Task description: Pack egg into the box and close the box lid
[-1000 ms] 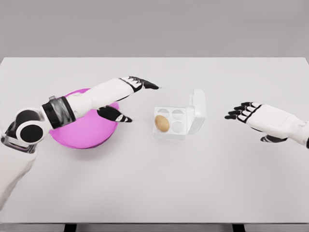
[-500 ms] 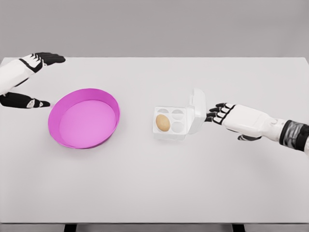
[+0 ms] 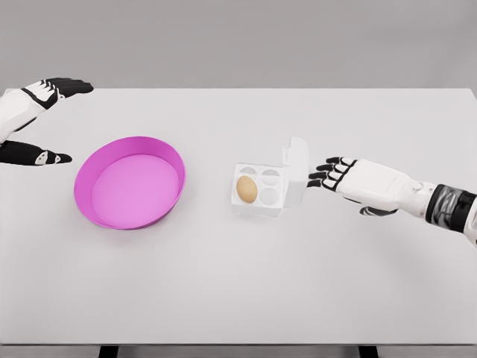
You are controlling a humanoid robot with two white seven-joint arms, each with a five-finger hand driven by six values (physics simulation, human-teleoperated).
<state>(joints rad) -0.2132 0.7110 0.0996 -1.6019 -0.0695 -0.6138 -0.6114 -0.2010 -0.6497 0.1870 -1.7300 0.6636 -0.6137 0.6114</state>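
White box (image 3: 261,195) could slide, not shut, since the right robot hand (image 3: 350,181), fingers spread, pushed its upright lid (image 3: 296,171) sideways.

Bright, even light; v. faint shadows

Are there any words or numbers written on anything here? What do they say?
None: no words, numbers or signs can be read here.
The round pink bowl, the small white plastic egg box, the brown egg and the white table are all plain.
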